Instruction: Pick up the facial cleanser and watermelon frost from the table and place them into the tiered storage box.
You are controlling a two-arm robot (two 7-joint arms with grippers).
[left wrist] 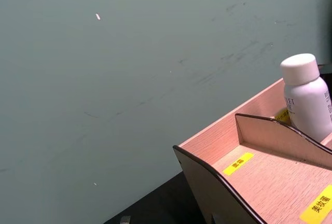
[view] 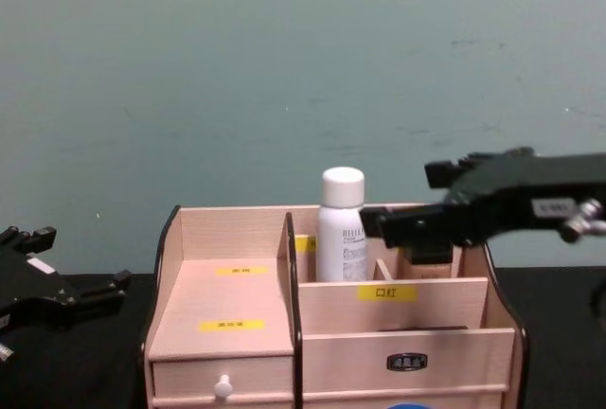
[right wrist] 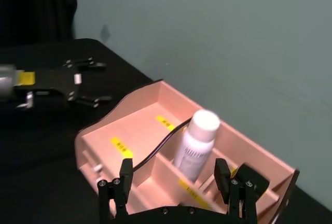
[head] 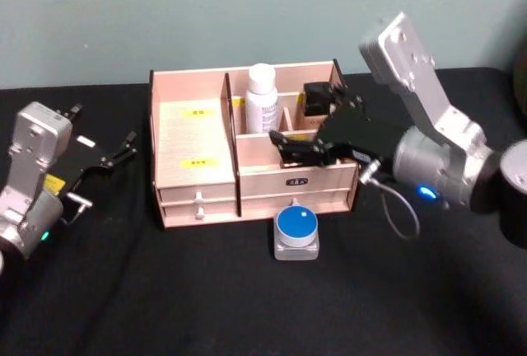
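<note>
- The light wooden tiered storage box (head: 185,138) carried yellow labels with dark characters. One label (view: 385,293) on a middle divider read "口红"; the writing on the two labels (view: 231,326) on the left-side steps could not be read.
- A small dark metal plate (view: 405,362) on the lower front panel bore markings that could not be read.
- The white cylindrical bottle (head: 262,100) with a white cap had dark print on its body. The print was not legible in full.
- This bottle stood upright in a rear compartment of the box, near the middle divider.
- The small container (head: 296,232), with a round blue top on a pale grey square base, sat on the black worktop (head: 165,290) just in front of the box.
- The right hand (right wrist: 174,178) hung over the right half of the box, just beside the bottle. It was above and behind the blue-topped container and touched neither.
- Its two black fingers (right wrist: 123,182) were spread wide, with nothing gripped between them.
- The left hand (right wrist: 92,81) was at the left of the box, well apart from it. Its fingers were spread and it held nothing.
- A yellow sticker (head: 53,183) on the left arm could not be read.
</note>
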